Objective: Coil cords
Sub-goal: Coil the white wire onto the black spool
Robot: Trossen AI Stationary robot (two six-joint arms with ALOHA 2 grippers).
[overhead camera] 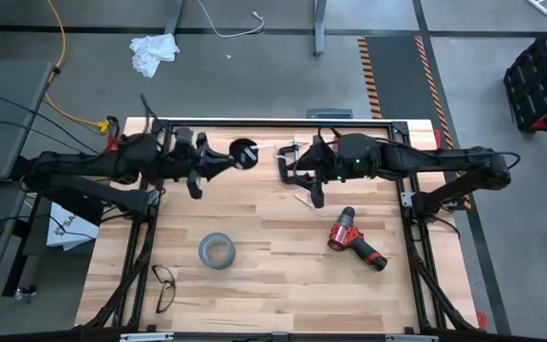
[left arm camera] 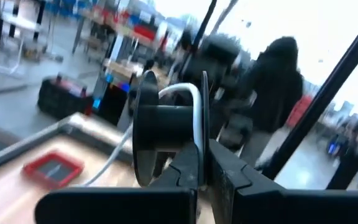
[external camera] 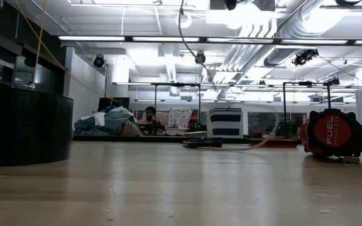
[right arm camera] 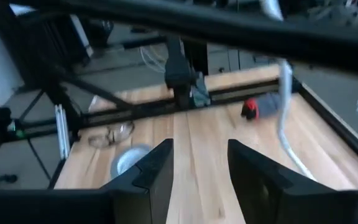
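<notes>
The left pincer is closed on the black disc, held above the far part of the surface, with the white cable wrapped over it. The right pincer hangs just to its right, fingers apart, empty. One grey tape roll, one red drill and one pair of glasses lie nearer, well apart. Grey floor surrounds the surface.
</notes>
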